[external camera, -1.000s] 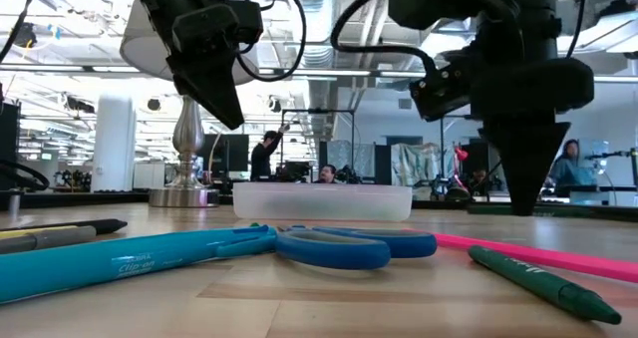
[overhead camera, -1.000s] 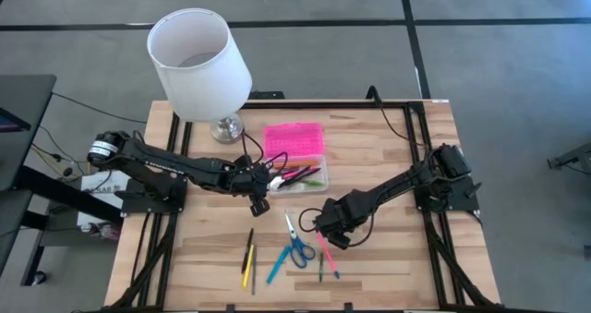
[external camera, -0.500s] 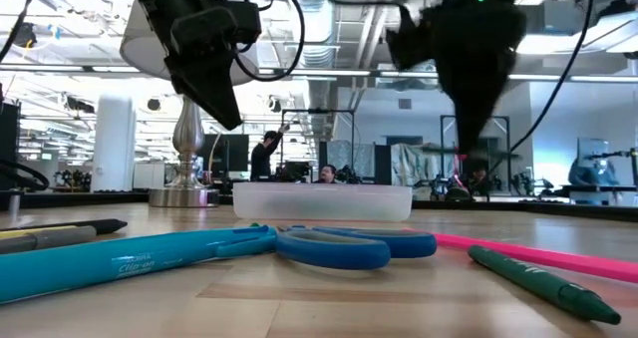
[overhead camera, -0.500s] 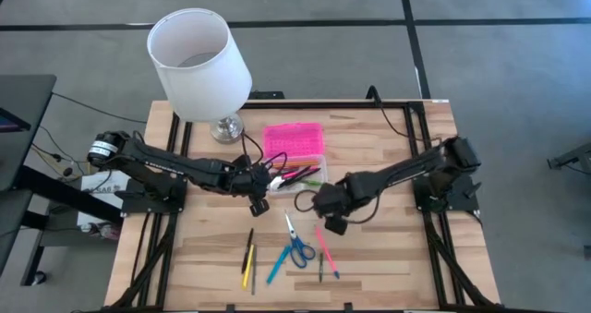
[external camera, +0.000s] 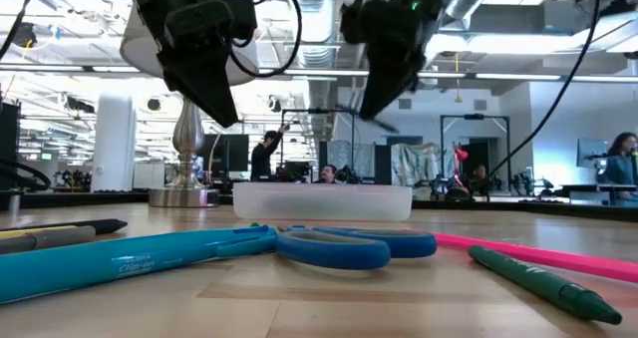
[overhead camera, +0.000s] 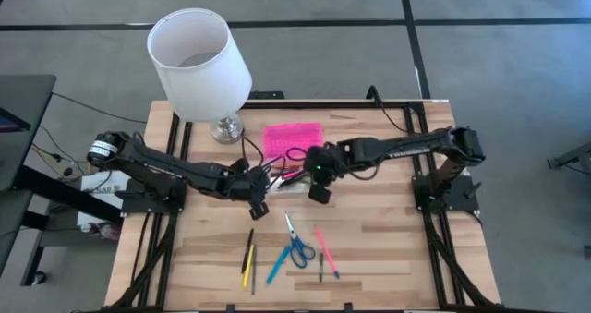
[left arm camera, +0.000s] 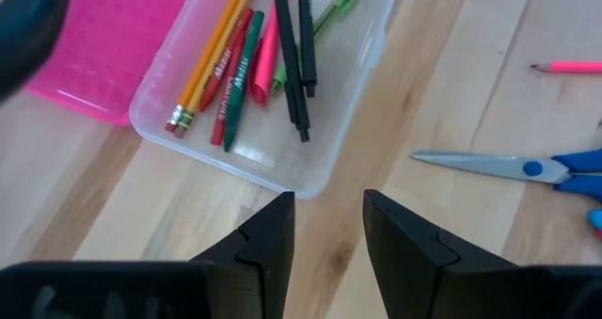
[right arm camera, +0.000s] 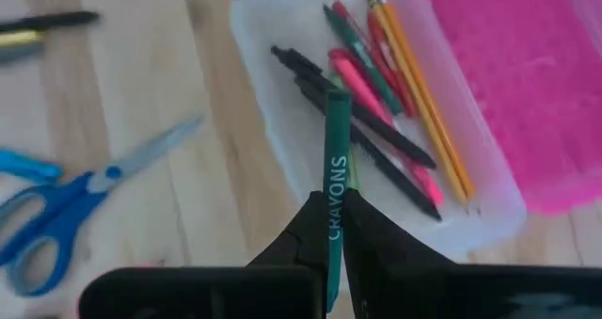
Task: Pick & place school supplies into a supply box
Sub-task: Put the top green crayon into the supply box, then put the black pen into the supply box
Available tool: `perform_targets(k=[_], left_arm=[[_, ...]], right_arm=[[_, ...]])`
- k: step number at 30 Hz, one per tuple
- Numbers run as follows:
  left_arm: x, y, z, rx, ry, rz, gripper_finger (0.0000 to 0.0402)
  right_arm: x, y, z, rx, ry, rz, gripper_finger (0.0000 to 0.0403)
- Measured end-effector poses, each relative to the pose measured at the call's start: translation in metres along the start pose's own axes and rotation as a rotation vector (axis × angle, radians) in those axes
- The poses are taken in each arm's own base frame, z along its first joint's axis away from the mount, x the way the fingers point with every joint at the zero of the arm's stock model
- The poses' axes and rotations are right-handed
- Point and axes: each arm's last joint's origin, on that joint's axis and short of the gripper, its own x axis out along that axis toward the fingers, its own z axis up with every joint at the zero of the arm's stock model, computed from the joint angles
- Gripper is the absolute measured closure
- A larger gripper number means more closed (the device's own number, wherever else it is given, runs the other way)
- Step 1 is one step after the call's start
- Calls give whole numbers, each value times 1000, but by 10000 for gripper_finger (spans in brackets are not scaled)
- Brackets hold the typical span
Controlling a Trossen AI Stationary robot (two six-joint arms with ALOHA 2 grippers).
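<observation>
The supply box is a clear tray (overhead camera: pixel 303 175) with its pink lid (overhead camera: pixel 294 139) lying open behind it. Several pens and pencils (right arm camera: pixel 390 93) lie in the tray. My right gripper (overhead camera: pixel 317 189) hangs over the tray's near rim, shut on a green crayon (right arm camera: pixel 336 159). My left gripper (left arm camera: pixel 329 232) hovers open just left of and nearer than the tray (left arm camera: pixel 273 84), with nothing between its fingers. Blue-handled scissors (overhead camera: pixel 295 245), a pink pen (overhead camera: pixel 324 248), a blue pen (overhead camera: pixel 277 266) and pencils (overhead camera: pixel 247 263) lie flat on the near table. My right gripper pinches the green crayon (right arm camera: pixel 334 217) near its middle between its two fingers. The fingers slant down from the table's right side, and the crayon lies across their tips. It is lifted clear, one end (right arm camera: pixel 338 101) over the tray's pens.
A white lampshade on a metal foot (overhead camera: pixel 199 62) stands at the far left of the table. A dark-green pen (external camera: pixel 543 283) lies close to the near edge. Bare wood lies to the right of the tray and of the loose supplies.
My right gripper, shut throughout, has risen from beside the pink pen on the near table and swung toward the far edge and left, turning as it went, until it hangs over the clear tray. The supplies on the table have stayed put.
</observation>
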Motion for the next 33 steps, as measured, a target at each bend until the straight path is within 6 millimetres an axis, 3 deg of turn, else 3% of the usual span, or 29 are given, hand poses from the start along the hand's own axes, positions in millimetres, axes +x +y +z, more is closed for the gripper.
perform_targets(k=[12,23,33], left_arm=[[-11,-19,-19,-26,-11,32,278],[-15,-25,-26,-62,-5,38,278],[-16,-26,-26,-74,-2,32,278]], right_arm=[[57,-34,-1,21,124,-31,394],[58,-48,2,111,103,-49,381],[58,-59,3,181,100,-64,280]])
